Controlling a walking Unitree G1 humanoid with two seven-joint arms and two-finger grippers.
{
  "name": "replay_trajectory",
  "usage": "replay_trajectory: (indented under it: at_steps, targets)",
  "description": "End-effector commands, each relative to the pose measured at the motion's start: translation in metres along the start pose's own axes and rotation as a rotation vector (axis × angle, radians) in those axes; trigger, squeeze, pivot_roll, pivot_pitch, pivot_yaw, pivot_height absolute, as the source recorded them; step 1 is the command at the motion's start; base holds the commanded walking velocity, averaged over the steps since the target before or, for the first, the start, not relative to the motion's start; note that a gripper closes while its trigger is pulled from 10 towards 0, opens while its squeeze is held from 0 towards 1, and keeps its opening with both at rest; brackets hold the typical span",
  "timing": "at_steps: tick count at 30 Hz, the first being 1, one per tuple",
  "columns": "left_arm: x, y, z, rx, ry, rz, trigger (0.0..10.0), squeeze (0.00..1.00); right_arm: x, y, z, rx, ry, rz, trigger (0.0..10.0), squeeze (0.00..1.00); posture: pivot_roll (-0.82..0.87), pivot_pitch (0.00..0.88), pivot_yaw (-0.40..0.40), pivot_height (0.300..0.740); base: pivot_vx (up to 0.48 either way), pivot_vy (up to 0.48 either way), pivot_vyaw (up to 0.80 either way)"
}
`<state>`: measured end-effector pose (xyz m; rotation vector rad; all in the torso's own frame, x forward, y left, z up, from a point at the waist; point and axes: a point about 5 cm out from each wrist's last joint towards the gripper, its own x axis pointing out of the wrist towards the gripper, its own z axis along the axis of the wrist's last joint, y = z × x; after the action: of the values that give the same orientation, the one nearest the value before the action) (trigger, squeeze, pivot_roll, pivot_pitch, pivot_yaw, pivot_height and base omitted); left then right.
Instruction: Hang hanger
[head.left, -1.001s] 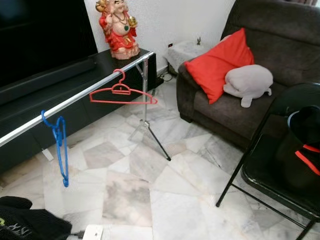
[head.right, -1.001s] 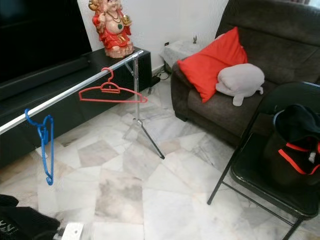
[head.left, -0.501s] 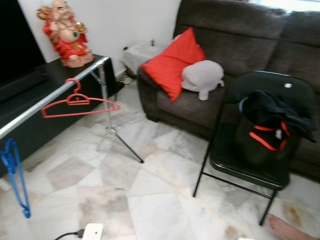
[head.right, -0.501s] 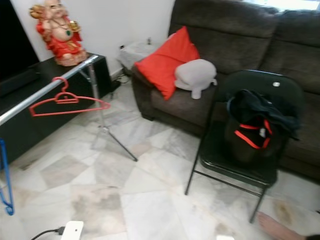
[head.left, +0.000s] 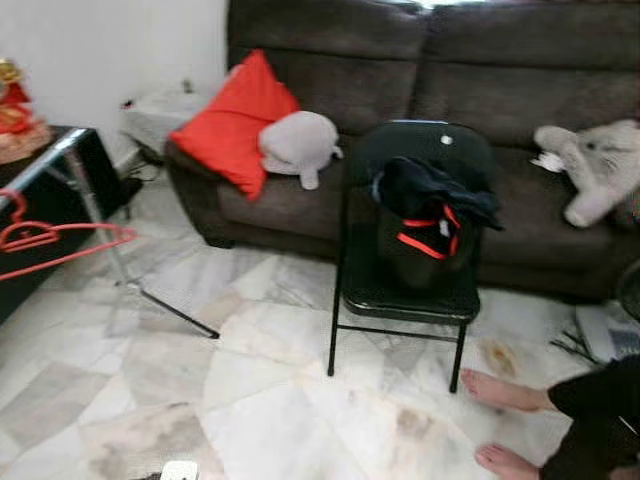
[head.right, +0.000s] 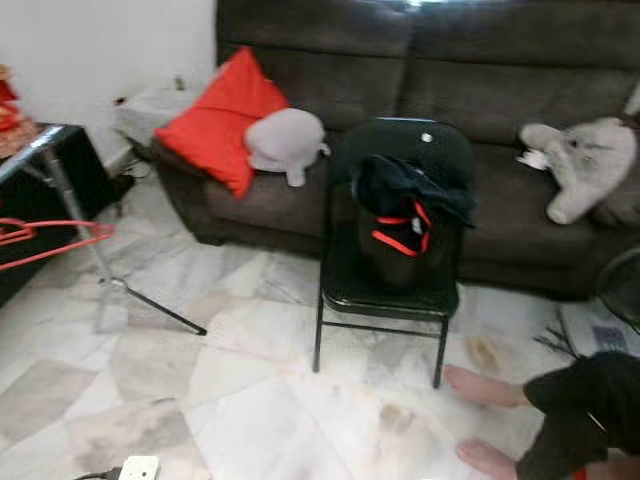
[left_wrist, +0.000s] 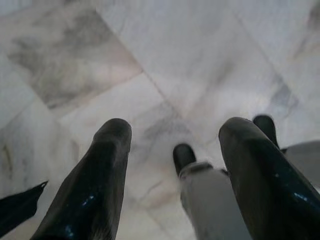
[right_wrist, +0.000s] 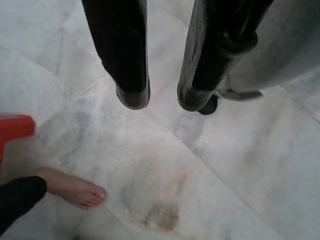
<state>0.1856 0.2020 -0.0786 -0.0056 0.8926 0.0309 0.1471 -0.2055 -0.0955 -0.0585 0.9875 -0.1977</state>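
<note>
Red hanger (head.left: 55, 245): hangs on the silver rail (head.left: 35, 170) at the far left edge of the scene, cut off by the picture border; no gripper touches it.
Rail stand: one thin black leg (head.left: 165, 310) runs out along the floor to the right, ending short of the folding chair.
Left gripper (left_wrist: 172, 145): hangs over bare marble, fingers spread wide apart, nothing between them.
Right gripper (right_wrist: 157, 97): points down at the marble, fingers parted by a narrow gap, holding nothing; a person's bare foot (right_wrist: 72, 189) lies on the floor near it.
Folding chair (head.left: 405, 295): black, stands mid-scene just in front of the sofa, carrying a black bag with red straps (head.left: 420, 225) on its seat.
Sofa (head.left: 330, 70): dark brown, spans the far side; red cushion (head.left: 232, 125) and grey plush (head.left: 298, 145) at its left end, a second grey plush toy (head.left: 590, 170) at its right end.
Person: two bare feet (head.left: 500, 390) and a dark trouser leg (head.left: 600, 420) occupy the near right corner, just right of the chair's front legs.
Black cabinet (head.left: 60, 185): far left, behind the rail.
Open floor: the marble floor (head.left: 250, 400) between rail leg, chair and near edge is the widest free stretch; a small white device (head.right: 138, 467) lies at its near edge.
Image quality: head views slightly blurred.
</note>
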Motion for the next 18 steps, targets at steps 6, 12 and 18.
replay_trajectory:
  at_steps: [6,12,18]
  targets:
    - [-0.0036,0.0044,-0.0151,-0.003,0.056,0.013,10.0,0.0,0.0012,0.0039,0.008,0.005,-0.032,0.013,10.0,0.0,-0.03,0.054,0.058,0.74,0.041,0.0,0.0]
    - [-0.0037,0.005,-0.0149,-0.013,0.051,0.021,10.0,0.0,0.0009,0.0024,0.0069,0.003,-0.033,0.012,10.0,0.0,-0.03,0.052,0.057,0.74,0.274,0.0,0.0]
    - [-0.0035,0.0046,-0.0142,-0.013,0.048,0.02,10.0,0.0,0.0009,0.002,0.007,0.003,-0.036,0.011,10.0,0.0,-0.03,0.049,0.056,0.74,0.283,0.0,0.0]
